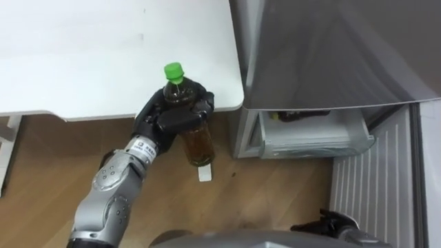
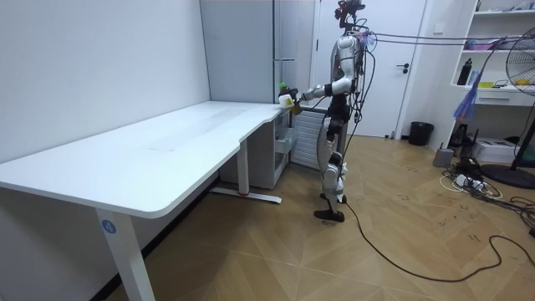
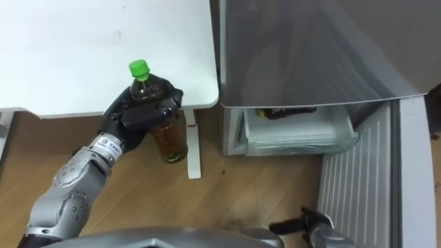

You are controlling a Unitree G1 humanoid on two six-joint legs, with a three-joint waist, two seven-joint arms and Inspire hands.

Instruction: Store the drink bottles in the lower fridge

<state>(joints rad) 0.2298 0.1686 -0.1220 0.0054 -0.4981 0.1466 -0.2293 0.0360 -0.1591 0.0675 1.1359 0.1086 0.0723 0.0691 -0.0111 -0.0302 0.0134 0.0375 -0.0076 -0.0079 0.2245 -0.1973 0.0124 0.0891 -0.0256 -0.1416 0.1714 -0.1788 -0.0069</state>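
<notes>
A clear bottle of brown tea (image 1: 197, 142) with a green cap (image 1: 173, 70) stands upright in my left hand (image 1: 171, 118), whose dark fingers are curled round its upper body. Hand and bottle hang in the air just off the near right corner of the white table (image 1: 103, 55), left of the grey fridge (image 1: 331, 48). The fridge's lower compartment is open, showing a pale drawer (image 1: 313, 134) with something dark at its back. My right hand (image 1: 329, 223) shows low at the bottom edge, before the open lower door. In the room view I stand at the table's far end, facing the fridge, bottle (image 2: 285, 97) held out.
The lower fridge door (image 1: 375, 186), white and ribbed inside, is swung open at the right. The table's white foot (image 3: 194, 148) stands on the wood floor under the bottle. In the room view shelves and a fan stand at the right.
</notes>
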